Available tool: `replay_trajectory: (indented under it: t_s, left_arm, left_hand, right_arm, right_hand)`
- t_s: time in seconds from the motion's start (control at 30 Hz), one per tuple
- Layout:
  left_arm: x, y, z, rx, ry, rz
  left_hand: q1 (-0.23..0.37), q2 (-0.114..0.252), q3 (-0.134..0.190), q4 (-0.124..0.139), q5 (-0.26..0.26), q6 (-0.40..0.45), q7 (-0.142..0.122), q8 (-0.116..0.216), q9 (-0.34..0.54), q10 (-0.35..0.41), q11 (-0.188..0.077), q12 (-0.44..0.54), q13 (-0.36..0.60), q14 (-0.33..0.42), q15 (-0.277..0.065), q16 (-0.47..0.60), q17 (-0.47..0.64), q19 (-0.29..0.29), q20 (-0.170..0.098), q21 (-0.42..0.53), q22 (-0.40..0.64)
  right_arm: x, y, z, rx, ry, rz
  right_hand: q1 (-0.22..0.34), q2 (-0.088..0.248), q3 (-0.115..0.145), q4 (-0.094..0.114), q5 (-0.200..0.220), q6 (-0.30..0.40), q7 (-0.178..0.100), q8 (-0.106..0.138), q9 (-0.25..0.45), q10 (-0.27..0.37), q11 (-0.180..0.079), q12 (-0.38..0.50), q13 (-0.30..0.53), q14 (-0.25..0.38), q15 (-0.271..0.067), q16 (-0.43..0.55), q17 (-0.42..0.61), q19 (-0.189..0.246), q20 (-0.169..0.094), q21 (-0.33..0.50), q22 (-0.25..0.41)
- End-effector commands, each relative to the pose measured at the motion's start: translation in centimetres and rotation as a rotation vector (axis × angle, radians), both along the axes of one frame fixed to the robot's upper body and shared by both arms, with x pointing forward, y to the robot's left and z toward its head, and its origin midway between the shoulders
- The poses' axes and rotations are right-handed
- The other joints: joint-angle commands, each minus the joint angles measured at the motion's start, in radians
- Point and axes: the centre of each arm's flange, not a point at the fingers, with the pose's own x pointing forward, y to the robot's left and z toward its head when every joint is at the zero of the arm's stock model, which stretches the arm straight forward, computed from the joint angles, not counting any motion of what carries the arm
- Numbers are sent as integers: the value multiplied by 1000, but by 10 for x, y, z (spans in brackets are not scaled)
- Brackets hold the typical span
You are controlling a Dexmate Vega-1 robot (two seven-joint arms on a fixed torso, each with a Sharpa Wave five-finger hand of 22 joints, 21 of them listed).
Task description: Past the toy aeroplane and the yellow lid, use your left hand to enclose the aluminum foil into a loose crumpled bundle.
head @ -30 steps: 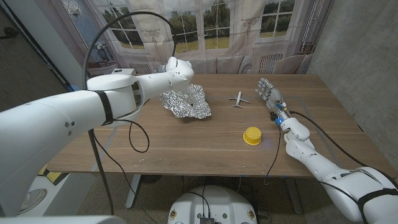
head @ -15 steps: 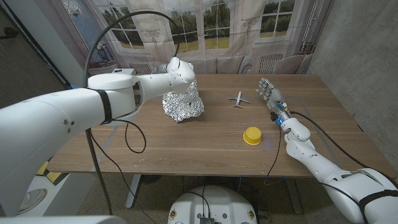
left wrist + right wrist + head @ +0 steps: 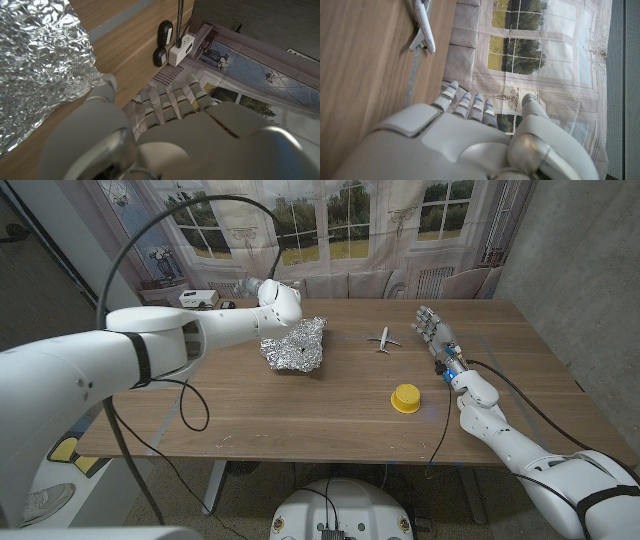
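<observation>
The aluminum foil (image 3: 295,346) lies as a loose crumpled heap on the table's left middle, and its wrinkled sheet (image 3: 40,65) is close in the left wrist view. My left hand (image 3: 275,294) hovers just behind and left of the heap, with its fingers (image 3: 172,100) stretched out and holding nothing. Its thumb is near the foil's edge; contact cannot be made out. The white toy aeroplane (image 3: 383,340) stands right of the foil. The yellow lid (image 3: 405,398) sits nearer the front. My right hand (image 3: 432,328) is held level with fingers to the back, open, beside the aeroplane (image 3: 422,25).
The wooden table (image 3: 330,420) has a dark cable looping over its left part (image 3: 205,395). Behind it stand a sofa and a window backdrop. A white socket box shows on the table's back edge in the left wrist view.
My left hand gathered the flat foil into a taller bundle, then drew back and left off it. The foil has slumped slightly. The right arm has not moved.
</observation>
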Motion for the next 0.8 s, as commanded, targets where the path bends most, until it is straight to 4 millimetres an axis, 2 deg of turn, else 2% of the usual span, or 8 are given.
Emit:
replay_trajectory:
  t_s: [0.03, 0.1, 0.17, 0.27, 0.37, 0.6, 0.73, 0.8]
  left_arm:
    - [-67, -50, 0, -2, -178, -338]
    - [-73, -49, -1, -46, -166, -384]
    - [-77, -47, -2, -79, -146, -418]
    - [-84, -44, -9, -149, -122, -482]
    - [-87, -41, -17, -222, -84, -541]
    - [-96, -38, -36, -283, -46, -605]
    - [-97, -38, -44, -304, -10, -605]
    - [-97, -37, -48, -317, 4, -603]
  left_hand:
    - [-58, -14, -31, 20, 1, -51, -2, -42, -26, -15, 12, -3, -3, 5, -7, -8, -3, 9, 22, 6, -6]
    - [-66, -24, -38, 19, 3, -54, -4, -52, -36, -37, 19, -17, -10, -21, -2, -22, -12, 10, 27, 4, -10]
    - [-84, -46, -56, 19, 8, -64, 7, -71, -54, -55, 19, -41, -25, -50, 11, -38, -32, 15, 31, -1, -19]
    - [-114, -55, -73, 30, 12, -71, 21, -88, -72, -85, 41, -71, -43, -83, 21, -52, -53, 14, 45, -12, -29]
    - [-158, -38, -84, 56, 12, -93, 28, -108, -85, -90, 53, -89, -59, -91, 31, -52, -64, 5, 75, -25, -34]
    - [-188, -24, -90, 72, 10, -87, 13, -116, -100, -89, 57, -104, -76, -91, 46, -49, -75, 20, 85, -28, -37]
    - [-178, -22, -88, 58, 12, -74, -3, -129, -122, -67, 50, -120, -105, -65, 37, -46, -97, 109, 83, -11, -42]
    - [-167, -31, -89, 42, 14, -76, -5, -141, -134, -51, 41, -134, -130, -33, 37, -44, -107, 182, 84, -1, -46]
  right_arm:
    - [0, 5, 2, -5, -7, 8]
    - [0, 6, 3, -6, -10, 10]
    - [-1, 7, 4, -9, -12, 9]
    - [-3, 8, 4, -13, -16, 12]
    - [-5, 9, 3, -15, -17, 13]
    - [-13, 9, -1, -13, -21, 13]
    - [-17, 10, -3, -14, -23, 16]
    - [-19, 10, -4, -14, -23, 16]
  right_hand:
    - [-2, -2, 4, -5, 6, 8, -5, 6, 4, 6, -2, -1, 2, 12, 1, -2, 2, 4, 6, 3, 2]
    - [-2, -2, 4, -5, 6, 8, -6, 6, 4, 6, -2, -1, 2, 12, 2, -3, 2, 4, 6, 3, 2]
    - [-2, -2, 4, -5, 6, 9, -6, 6, 4, 6, -1, -1, 2, 11, 3, -3, 2, 4, 6, 3, 2]
    - [-2, -2, 4, -5, 6, 9, -6, 6, 4, 6, -3, -1, 2, 11, 2, -3, 2, 4, 6, 3, 2]
    - [-3, -2, 4, -5, 6, 9, -7, 6, 4, 7, -3, -1, 2, 11, 2, -3, 2, 4, 6, 3, 2]
    - [-3, -2, 4, -5, 6, 10, -8, 6, 4, 6, -2, -1, 2, 11, 2, -3, 2, 4, 7, 3, 2]
    - [-3, -1, 4, -6, 6, 12, -10, 7, 4, 7, 0, -1, 2, 11, 2, -3, 2, 4, 7, 3, 2]
    - [-3, -2, 4, -6, 6, 12, -11, 7, 4, 7, -2, -1, 2, 11, 2, -4, 2, 4, 6, 3, 2]
